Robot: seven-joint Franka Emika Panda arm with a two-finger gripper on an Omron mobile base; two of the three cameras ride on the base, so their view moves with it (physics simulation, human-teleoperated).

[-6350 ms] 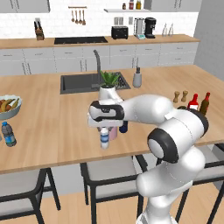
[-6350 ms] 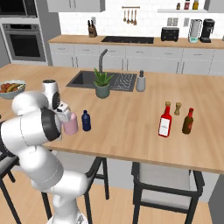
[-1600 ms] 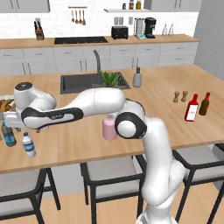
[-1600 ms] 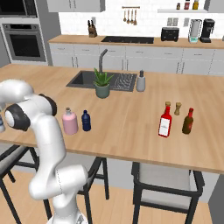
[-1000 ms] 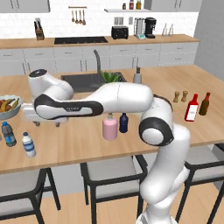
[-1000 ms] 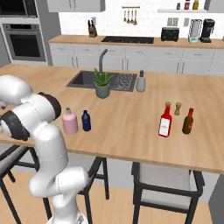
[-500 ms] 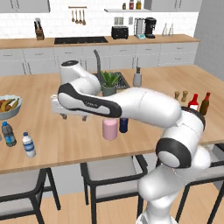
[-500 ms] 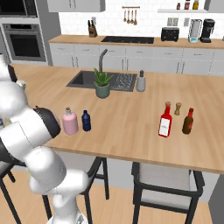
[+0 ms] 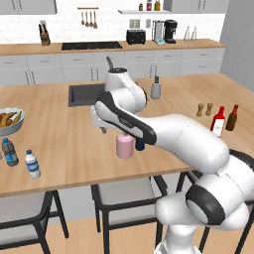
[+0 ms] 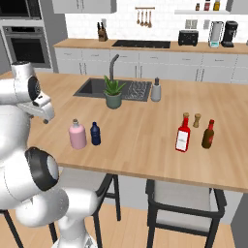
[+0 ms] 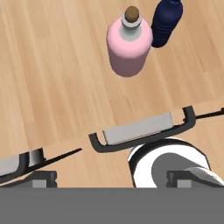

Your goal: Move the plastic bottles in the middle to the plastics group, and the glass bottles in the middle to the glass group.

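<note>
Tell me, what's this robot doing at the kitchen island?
It is sorting bottles. Its open, empty gripper hangs over the counter near the pink bottle and navy bottle in the middle. A white-capped bottle stands at the left beside the dark-capped bottle. The red bottle and brown bottle wait at the right.

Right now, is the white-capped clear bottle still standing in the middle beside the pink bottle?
No, the white-capped clear bottle stands at the counter's left end beside the dark-capped bottle, far from the pink bottle.

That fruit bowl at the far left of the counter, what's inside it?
The bowl holds yellowish fruit that looks like bananas, with something darker among them. The picture's edge cuts off its left side, so the rest of the contents can't be seen.
</note>
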